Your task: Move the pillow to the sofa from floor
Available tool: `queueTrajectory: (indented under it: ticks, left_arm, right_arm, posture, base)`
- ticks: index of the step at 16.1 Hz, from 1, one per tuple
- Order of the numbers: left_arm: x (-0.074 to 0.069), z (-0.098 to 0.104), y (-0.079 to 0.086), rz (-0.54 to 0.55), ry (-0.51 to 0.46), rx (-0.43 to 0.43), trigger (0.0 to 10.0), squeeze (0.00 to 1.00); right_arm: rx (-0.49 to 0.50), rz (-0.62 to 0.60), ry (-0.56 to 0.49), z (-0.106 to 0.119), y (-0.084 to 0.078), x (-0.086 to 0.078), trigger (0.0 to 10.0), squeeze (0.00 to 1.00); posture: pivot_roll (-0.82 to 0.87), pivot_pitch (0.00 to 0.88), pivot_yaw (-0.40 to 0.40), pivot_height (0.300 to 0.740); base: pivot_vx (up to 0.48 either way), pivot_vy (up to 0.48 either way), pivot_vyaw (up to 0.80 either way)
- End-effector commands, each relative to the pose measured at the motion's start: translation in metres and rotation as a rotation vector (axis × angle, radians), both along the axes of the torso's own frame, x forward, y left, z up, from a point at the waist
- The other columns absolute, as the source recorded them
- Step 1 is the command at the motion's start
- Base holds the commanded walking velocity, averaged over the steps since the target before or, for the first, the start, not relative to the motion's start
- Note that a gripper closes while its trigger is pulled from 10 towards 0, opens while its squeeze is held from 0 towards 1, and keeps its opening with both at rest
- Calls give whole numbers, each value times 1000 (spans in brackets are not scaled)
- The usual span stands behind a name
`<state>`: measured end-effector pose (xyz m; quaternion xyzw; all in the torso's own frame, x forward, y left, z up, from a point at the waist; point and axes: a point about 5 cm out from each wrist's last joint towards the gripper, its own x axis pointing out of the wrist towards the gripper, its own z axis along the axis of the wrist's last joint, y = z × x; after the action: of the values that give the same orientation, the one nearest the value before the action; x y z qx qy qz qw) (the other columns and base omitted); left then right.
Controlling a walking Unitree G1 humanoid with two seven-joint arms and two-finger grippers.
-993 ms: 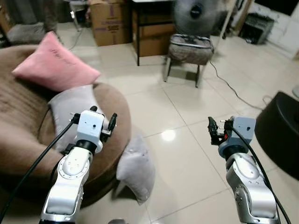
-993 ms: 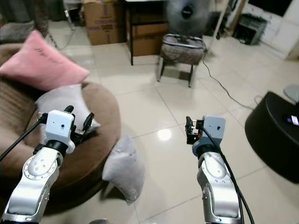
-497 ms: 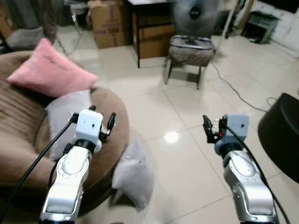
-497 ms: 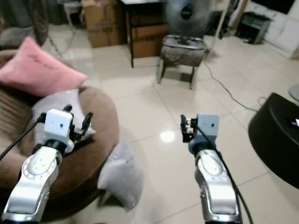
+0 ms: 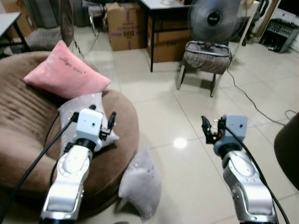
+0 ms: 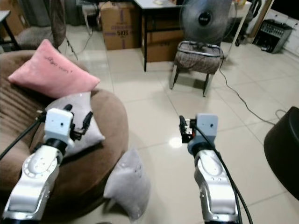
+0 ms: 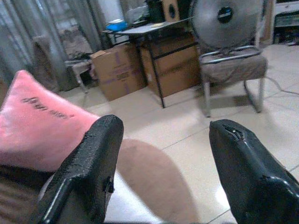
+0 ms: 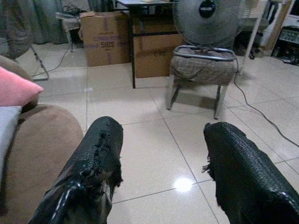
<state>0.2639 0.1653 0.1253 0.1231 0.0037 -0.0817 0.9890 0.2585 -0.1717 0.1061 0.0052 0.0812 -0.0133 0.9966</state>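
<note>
A grey pillow (image 5: 140,185) lies on the tiled floor, leaning against the front of the round brown sofa (image 5: 28,135). On the sofa rest a pink pillow (image 5: 65,73) and a second grey pillow (image 5: 83,108). My left gripper (image 5: 102,119) hovers open above the sofa's grey pillow, its fingers (image 7: 91,163) wide apart and empty. My right gripper (image 5: 206,128) is held open over bare tiles to the right of the floor pillow, its fingers (image 8: 100,154) holding nothing.
A stool (image 5: 205,55) with a fan (image 5: 213,19) on it stands ahead. Behind it are a dark table (image 5: 161,9) and cardboard boxes (image 5: 124,25). A cable (image 5: 252,100) runs across the tiles. A black round object (image 6: 285,147) sits at the far right.
The camera has shifted and tilted up, so the scene sits lower and further right. Both arms hold the same open pose; the floor pillow has not moved.
</note>
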Motion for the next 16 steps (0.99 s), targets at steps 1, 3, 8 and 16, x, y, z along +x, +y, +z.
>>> queueTrajectory:
  ticks: [1,3,8,16]
  left_arm:
    - [0,2,-4,-19,-7,2,10000,0]
    - [1,2,-4,-22,-7,4,10000,0]
    - [2,3,-4,-26,-7,5,10000,0]
    - [0,2,-6,-37,-10,-2,10000,0]
  right_arm:
    - [-3,-20,-11,2,-5,-1,10000,0]
    - [-1,-27,-13,2,-6,0,10000,0]
    - [7,-34,-2,0,-6,-2,10000,0]
    - [6,-23,7,-2,-5,-2,10000,0]
  posture:
    - [88,0,8,740]
    - [91,0,7,740]
    - [93,0,10,740]
    - [98,0,7,732]
  base:
    - [285,0,0]
    - [285,0,0]
    - [284,0,-478]
    - [142,0,0]
